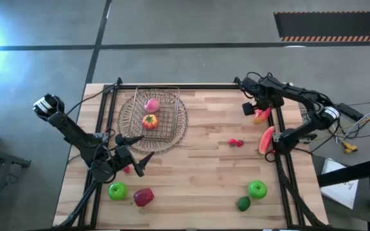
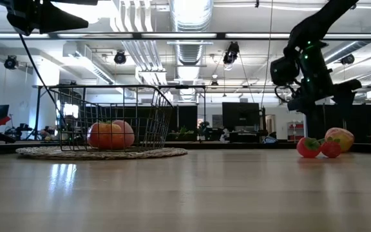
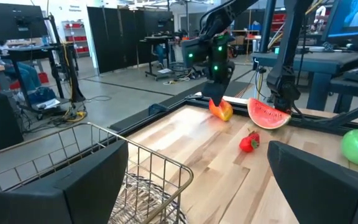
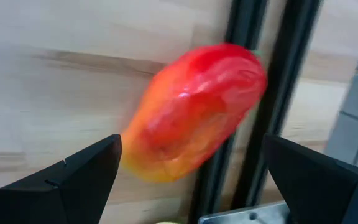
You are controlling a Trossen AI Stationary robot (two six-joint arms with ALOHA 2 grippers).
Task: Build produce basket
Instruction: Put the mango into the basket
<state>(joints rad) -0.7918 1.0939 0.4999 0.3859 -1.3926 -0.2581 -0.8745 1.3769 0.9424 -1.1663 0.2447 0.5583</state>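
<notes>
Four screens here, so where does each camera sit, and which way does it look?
High view: above, looking straight down on the table, basket and both arms.
Low view: at tabletop height, looking across to the room; the right arm hangs in.
Left wrist view: on the left arm, past its open left gripper toward the watermelon slice.
Right wrist view: on the right arm; open right gripper over a red-orange fruit.
All views but the right wrist show the basket.

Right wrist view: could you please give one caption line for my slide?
Open right gripper hovering above a red-orange fruit beside the table's black rail.
</notes>
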